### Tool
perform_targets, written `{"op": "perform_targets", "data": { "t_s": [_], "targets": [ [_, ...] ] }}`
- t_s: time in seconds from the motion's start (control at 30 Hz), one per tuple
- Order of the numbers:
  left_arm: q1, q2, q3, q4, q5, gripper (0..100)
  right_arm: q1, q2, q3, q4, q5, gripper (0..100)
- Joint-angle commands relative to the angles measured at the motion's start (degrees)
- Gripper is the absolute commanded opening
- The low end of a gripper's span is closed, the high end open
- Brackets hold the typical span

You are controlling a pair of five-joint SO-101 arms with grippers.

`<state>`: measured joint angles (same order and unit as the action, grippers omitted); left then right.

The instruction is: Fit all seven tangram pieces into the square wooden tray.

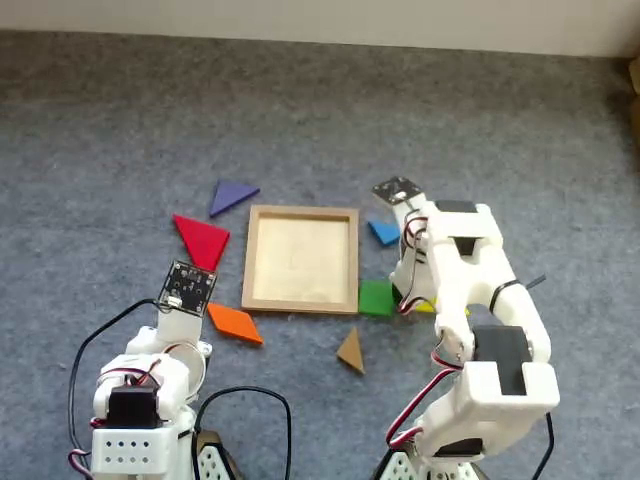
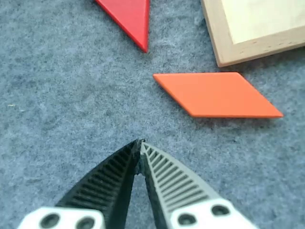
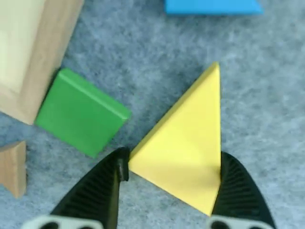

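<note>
The square wooden tray [image 1: 252,262] lies mid-table with nothing in it. A yellow triangle [image 3: 186,148] sits between the fingers of my right gripper [image 3: 171,164], which is shut on it, just right of the green square [image 3: 81,112] at the tray's near right corner. The blue piece [image 1: 383,232] lies beyond, and a brown triangle [image 1: 350,350] lies in front of the tray. My left gripper [image 2: 139,145] is shut and empty, low over the carpet near the orange parallelogram [image 2: 217,94] and the red triangle [image 2: 127,16]. A purple triangle [image 1: 232,196] lies at the far left.
Grey carpet covers the table. The tray's corner [image 2: 228,52] is close to the orange parallelogram. A black cable [image 1: 245,395] loops between the arm bases. Open carpet stretches behind the tray and to the far left and right.
</note>
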<state>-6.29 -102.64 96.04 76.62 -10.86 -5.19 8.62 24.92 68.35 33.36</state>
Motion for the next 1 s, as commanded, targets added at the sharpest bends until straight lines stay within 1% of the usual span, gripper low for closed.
{"op": "perform_targets", "data": {
  "t_s": [0.0, 0.1, 0.2, 0.37, 0.47, 0.6, 0.7, 0.83, 0.97],
  "targets": [
    [-0.5, -1.5, 1.1, 0.4, 0.4, 1, 1.1, -4.6, -5.7, 5.9, 0.5, 15.6],
    [-0.5, -1.5, 1.1, 0.4, 0.4, 1, 1.0, -10.2, -8.5, 9.9, 0.4, 15.6],
    [-0.5, -1.5, 1.1, 0.4, 0.4, 1, -0.3, -15.5, -9.6, 10.9, 0.3, 15.6],
    [-0.5, -1.5, 1.1, 0.4, 0.4, 1, -5.8, -19.7, -9.6, 10.9, -0.3, 15.6],
    [-0.5, -1.5, 1.1, 0.4, 0.4, 1, -10.3, -19.5, -9.9, 10.2, -8.1, 15.6],
    [-0.5, -1.5, 1.1, 0.4, 0.4, 1, -16.7, -18.3, -10.0, 5.5, -20.0, 15.6],
    [-0.5, -1.5, 1.1, 0.4, 0.4, 1, -21.0, -16.6, -10.0, 1.5, -27.2, 15.6],
    [-0.5, -1.5, 1.1, 0.4, 0.4, 1, -24.7, -13.2, -10.0, -4.4, -35.9, 15.6],
    [-0.5, -1.5, 1.1, 0.4, 0.4, 1, -26.3, -9.2, -10.0, -10.4, -42.0, 15.6]
  ]
}}
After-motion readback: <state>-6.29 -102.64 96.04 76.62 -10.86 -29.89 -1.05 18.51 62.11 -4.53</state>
